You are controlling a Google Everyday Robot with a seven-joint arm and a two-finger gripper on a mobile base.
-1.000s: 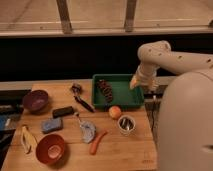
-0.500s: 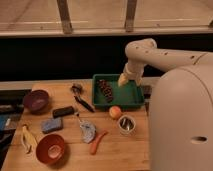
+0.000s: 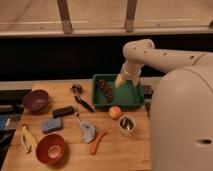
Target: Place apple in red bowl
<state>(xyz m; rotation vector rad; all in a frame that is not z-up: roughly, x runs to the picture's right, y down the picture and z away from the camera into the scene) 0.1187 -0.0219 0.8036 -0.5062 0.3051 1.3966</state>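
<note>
Gripper (image 3: 121, 80) hangs released, empty, over green tray (image 3: 131, 96) mid-frame, prob. lining up on apple (image 3: 115, 112) below; red bowl (image 3: 40, 145) lower left.

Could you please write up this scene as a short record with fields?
gripper: above the green tray, jaws open, holding nothing
apple: on the table, just outside the tray's near edge, next to the metal cup
red bowl: near corner of the table, left in view, no apple in it
status: apple not yet picked up
</note>
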